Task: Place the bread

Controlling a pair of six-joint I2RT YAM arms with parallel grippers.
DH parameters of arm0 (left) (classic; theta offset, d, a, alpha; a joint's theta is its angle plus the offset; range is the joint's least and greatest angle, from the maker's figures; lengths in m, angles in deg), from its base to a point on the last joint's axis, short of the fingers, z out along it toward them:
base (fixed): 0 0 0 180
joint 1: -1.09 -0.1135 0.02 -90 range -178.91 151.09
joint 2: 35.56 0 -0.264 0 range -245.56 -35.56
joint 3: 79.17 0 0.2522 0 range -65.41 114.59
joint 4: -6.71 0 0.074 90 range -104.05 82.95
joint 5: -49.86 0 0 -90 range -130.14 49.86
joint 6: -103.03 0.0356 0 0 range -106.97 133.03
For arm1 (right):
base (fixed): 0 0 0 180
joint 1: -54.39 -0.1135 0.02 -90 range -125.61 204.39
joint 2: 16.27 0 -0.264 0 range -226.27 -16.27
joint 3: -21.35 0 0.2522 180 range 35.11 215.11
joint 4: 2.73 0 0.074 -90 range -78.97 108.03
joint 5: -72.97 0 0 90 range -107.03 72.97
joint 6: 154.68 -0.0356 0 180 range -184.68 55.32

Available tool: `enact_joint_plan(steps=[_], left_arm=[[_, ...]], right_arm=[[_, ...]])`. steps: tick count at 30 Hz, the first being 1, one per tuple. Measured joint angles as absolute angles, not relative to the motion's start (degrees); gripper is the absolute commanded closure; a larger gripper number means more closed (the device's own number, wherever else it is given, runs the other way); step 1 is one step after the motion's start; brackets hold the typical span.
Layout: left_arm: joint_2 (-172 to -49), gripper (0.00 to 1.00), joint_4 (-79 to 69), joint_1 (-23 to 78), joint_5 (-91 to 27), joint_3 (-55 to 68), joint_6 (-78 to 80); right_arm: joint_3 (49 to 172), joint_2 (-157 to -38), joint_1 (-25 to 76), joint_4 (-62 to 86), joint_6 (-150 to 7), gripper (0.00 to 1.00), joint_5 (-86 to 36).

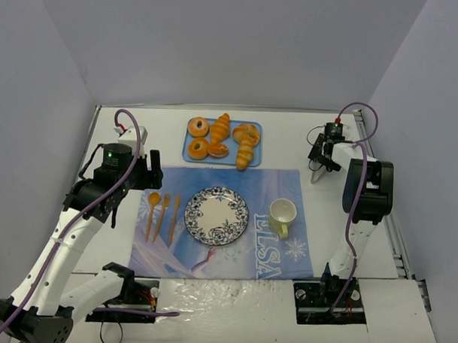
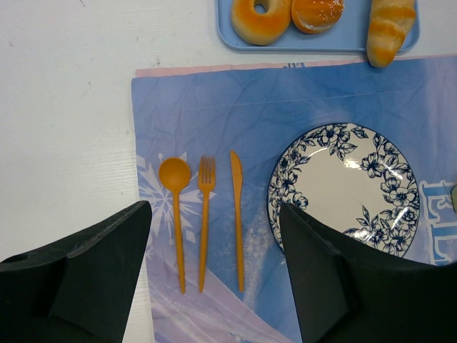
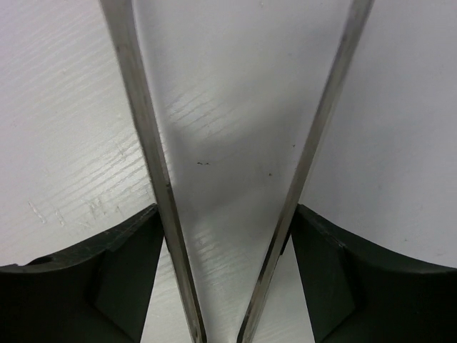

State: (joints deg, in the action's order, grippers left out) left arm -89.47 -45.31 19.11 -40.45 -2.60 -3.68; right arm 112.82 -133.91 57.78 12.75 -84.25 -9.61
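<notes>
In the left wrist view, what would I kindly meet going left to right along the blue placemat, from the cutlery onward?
Orange plastic spoon → orange plastic fork → orange plastic knife → round blue-and-white floral plate.

The top camera looks down over the whole table [image 1: 125, 130]. The left wrist view shares the plate [image 2: 343, 187]; the right wrist camera hangs close over bare tabletop.

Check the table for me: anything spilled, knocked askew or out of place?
Nothing spilled. One oddity: the bread overhangs the near edge of the blue tray onto the placemat. Plate, cup and cutlery lie tidy.
</notes>
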Motion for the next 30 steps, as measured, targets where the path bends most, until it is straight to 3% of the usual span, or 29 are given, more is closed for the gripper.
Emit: enact_joint_plan(steps=[4,10,30], left_arm=[[-89.5,0.31,-45.3,19.1,-40.5,-2.6,-3.7],[-89.6,0.31,-45.3,19.1,-40.6,-2.6,-3.7],[-89.6,0.31,-45.3,19.1,-40.9,-2.6,-3.7]], right_arm=[[111.6,-133.3,58.0,11.4,-84.6,0.55,-10.1],[109.1,-131.3,58.1,11.2,-85.8,0.62,-11.6],[111.5,-109.7,50.0,23.0,-85.8,0.61,-8.6]])
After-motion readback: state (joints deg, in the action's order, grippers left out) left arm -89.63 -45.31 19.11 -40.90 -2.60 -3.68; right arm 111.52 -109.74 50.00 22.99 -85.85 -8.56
